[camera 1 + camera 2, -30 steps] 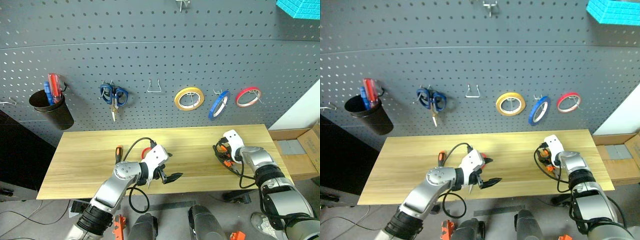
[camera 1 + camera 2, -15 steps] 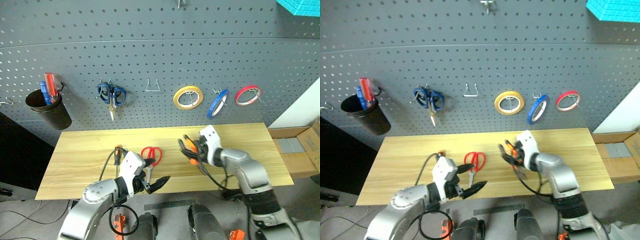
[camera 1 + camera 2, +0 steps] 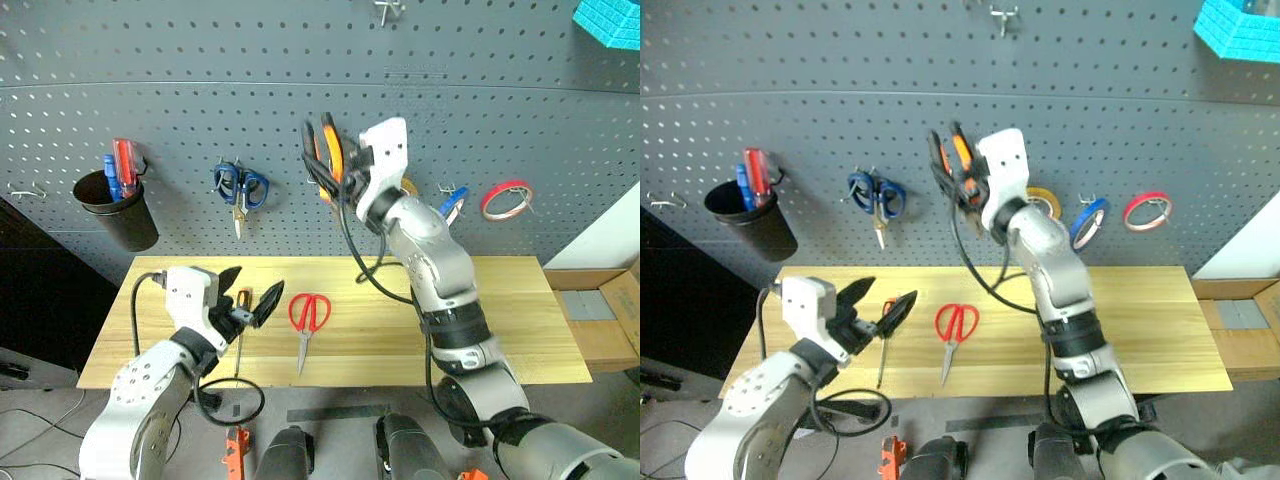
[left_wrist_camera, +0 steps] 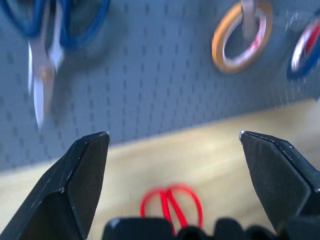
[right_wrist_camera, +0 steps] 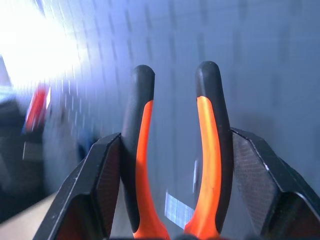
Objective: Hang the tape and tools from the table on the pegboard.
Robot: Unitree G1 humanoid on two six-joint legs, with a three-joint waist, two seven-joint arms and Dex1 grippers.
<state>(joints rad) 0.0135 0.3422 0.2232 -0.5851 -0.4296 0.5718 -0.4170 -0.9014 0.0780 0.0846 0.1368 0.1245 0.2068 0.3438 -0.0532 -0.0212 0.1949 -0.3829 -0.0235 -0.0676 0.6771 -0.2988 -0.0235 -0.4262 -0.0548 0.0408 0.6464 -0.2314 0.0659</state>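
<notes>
My right gripper [image 3: 330, 172] is shut on the pliers [image 3: 325, 150], whose orange-and-black handles [image 5: 141, 150] point up in front of the pegboard [image 3: 150, 80], beside the blue-handled scissors [image 3: 240, 187]. Red-handled scissors [image 3: 308, 313] lie in the middle of the table [image 3: 500, 320]. Just left of them lies the slim screwdriver [image 3: 238, 335]. Above the screwdriver my left gripper [image 3: 258, 282] hangs open and holds nothing, its fingers [image 4: 85, 170] wide apart. The blue tape [image 3: 450, 206] hangs on the pegboard, partly behind my right arm.
A red tape roll [image 3: 505, 198] hangs right of the blue one, and a yellow roll [image 4: 242, 35] left of it. A black cup [image 3: 120, 210] with screwdrivers hangs at the left. A cardboard box [image 3: 600, 310] sits past the table's right end.
My right gripper has lifted the pliers from the table's right side up and left, in front of the pegboard. My left gripper has moved left and up, uncovering the red scissors.
</notes>
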